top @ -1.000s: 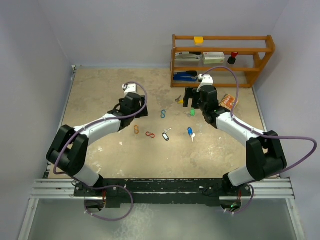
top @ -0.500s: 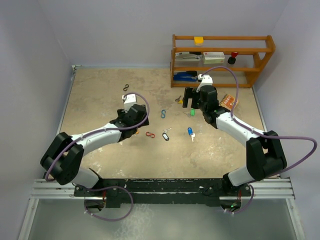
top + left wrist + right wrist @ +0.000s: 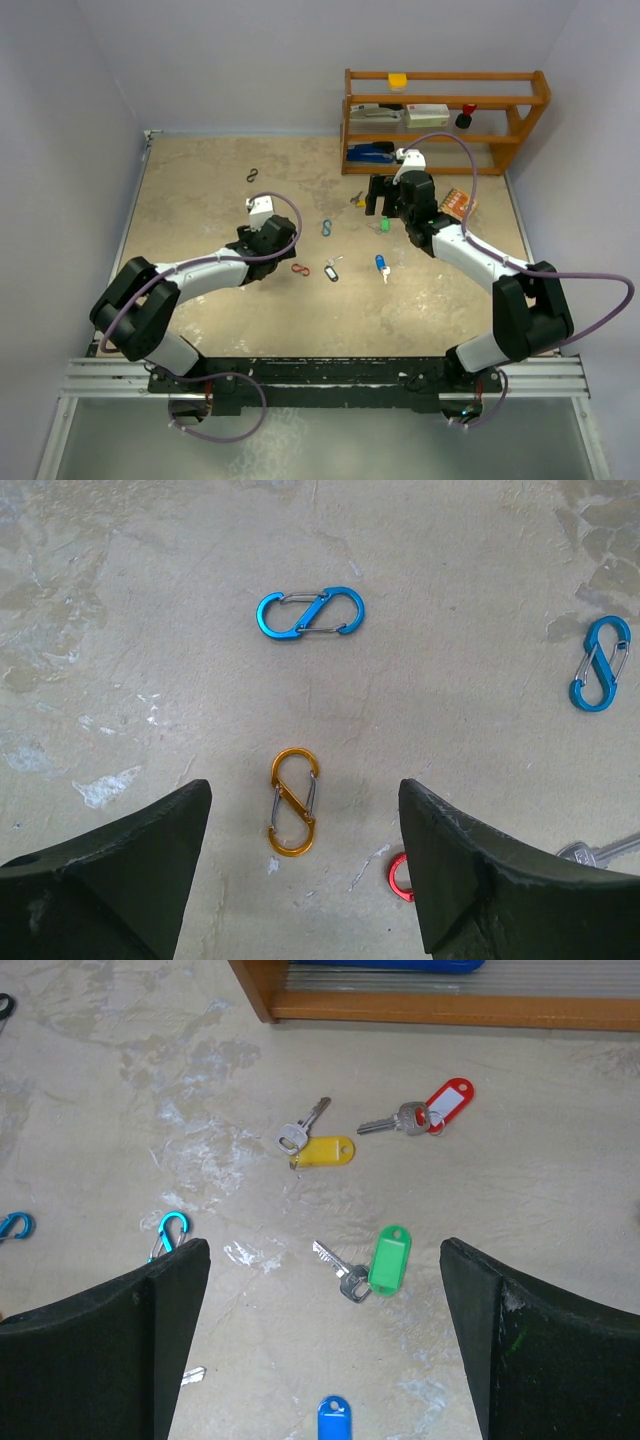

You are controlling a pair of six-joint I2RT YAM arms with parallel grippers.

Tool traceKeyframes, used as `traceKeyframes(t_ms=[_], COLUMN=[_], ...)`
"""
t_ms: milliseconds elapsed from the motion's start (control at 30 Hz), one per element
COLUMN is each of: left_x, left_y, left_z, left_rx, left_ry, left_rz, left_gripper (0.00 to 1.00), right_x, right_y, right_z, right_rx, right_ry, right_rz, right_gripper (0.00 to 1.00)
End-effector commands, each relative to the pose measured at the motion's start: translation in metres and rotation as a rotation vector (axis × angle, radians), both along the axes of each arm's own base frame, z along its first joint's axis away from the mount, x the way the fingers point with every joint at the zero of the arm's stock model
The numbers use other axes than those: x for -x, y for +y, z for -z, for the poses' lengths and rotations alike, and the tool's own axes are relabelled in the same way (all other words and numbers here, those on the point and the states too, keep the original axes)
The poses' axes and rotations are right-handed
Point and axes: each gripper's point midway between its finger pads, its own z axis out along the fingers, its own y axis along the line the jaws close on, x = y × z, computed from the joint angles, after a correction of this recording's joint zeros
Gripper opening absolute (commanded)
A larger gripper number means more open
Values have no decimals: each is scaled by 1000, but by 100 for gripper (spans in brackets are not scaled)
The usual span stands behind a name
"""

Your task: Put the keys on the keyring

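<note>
Green is the one to go for. Top view: green-tagged key [image 3: 384,226] lies just off my right gripper [image 3: 381,207], at its 6 o'clock. The left gripper [image 3: 272,250] sits over the clips, well apart from every key.

Left wrist: jaws spread, nothing held. The orange S-clip [image 3: 293,815] lies between them, long axis 12-to-6. I read that clip as the ring.

Right wrist: jaws spread, empty. The green-tagged key is between the tips, blade toward 10, tag toward 12. The yellow-tagged key [image 3: 318,1147] and red-tagged key [image 3: 425,1115] are further out, 12 to 1.

My call: right arm takes the key, left takes the clip.
</note>
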Motion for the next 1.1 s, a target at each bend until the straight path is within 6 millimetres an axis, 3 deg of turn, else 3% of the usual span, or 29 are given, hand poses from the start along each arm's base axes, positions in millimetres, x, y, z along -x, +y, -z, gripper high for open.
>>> traceKeyframes(t_ms=[0,133,367,700,967,1067], left_x=[-7,-5,0,3,-5,-4], left_y=[-6,-8,-6,-4,-2,-4], left_z=[-8,-2,17,25,5,8], left_rx=[25,29,13,8,-4,-14], left_ry=[-30,-13,25,42,2,21], left_rz=[-14,-7,-6,-11,-24,-16], left_gripper=[72,65,63,58,58,58], right_x=[-2,-2,-2,-2,-2,-2], right_y=[0,0,-1,-2,0,-1], right_z=[-22,-22,-22,-20,-19,-21], right_rx=[-19,-19,-16,-13,-15,-15], right_ry=[-48,-47,-48,-44,-41,-45], right_rz=[1,5,6,9,6,9], right_gripper=[100,100,100,100,100,100])
